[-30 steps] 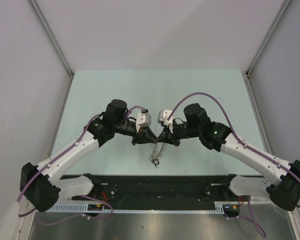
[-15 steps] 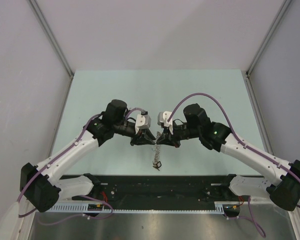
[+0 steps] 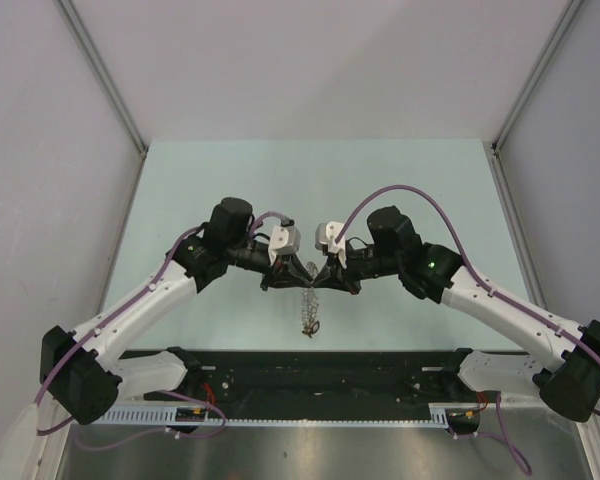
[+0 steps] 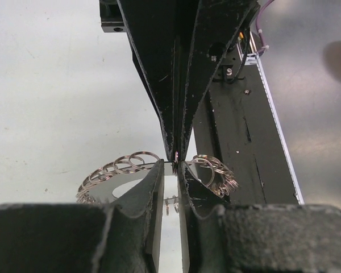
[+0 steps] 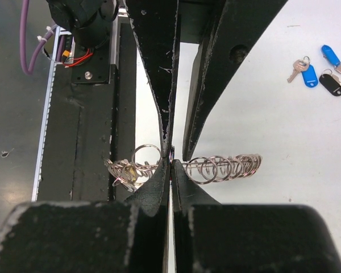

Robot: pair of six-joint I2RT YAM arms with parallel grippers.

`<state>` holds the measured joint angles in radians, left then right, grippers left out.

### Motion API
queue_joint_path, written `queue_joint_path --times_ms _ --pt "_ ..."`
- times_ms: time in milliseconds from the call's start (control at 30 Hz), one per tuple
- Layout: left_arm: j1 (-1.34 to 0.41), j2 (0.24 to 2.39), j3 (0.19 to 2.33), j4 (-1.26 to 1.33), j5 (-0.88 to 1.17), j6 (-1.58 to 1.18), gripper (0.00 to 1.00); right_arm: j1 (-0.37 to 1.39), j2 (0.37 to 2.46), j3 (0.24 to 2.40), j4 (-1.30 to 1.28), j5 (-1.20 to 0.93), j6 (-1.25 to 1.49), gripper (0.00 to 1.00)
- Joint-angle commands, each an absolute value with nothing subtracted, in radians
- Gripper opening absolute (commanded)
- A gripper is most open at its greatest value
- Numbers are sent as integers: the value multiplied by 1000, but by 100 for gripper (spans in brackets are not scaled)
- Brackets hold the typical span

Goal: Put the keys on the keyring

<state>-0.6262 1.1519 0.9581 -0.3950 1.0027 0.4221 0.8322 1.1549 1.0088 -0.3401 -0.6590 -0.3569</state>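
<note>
The keyring (image 3: 309, 308), a limp silvery loop of small linked rings, hangs down from where both grippers meet above the table. My right gripper (image 5: 171, 161) is shut on its top wire, and the chain runs off to both sides (image 5: 227, 167). My left gripper (image 4: 170, 166) faces it tip to tip. Its jaws stand a narrow gap apart, astride the wire and a small ring. A yellowish piece (image 5: 128, 173) sits among the rings on the left side. Two blue-headed keys (image 5: 310, 75) and a black-headed key (image 5: 331, 84) lie loose on the table.
The black base rail (image 3: 320, 372) runs along the near table edge, right below the hanging ring. Grey walls enclose the pale green table (image 3: 310, 180) on the left, right and back.
The two grippers have stayed tip to tip. The keyring, which slanted to the left a second ago, now hangs straight down.
</note>
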Motion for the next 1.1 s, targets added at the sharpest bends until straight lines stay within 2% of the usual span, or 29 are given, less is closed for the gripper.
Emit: queue_joint_path --times_ms 0,667,733,800,1067 --pt "-635 1135 968 -348 1078 391 19 854 1149 1068 -295 -661 -357 0" --pt "-701 1111 856 -104 1000 218 23 902 1158 1066 -213 -626 -291 0" --pt "-707 1111 853 -100 1008 218 19 904 1163 1066 -212 -641 -293 0" --pt "-709 1114 853 -100 1006 221 0 907 1164 1066 -212 -650 -295 0" --pt "-706 1071 833 -126 982 252 0 887 1137 1066 -277 -615 -310 0"
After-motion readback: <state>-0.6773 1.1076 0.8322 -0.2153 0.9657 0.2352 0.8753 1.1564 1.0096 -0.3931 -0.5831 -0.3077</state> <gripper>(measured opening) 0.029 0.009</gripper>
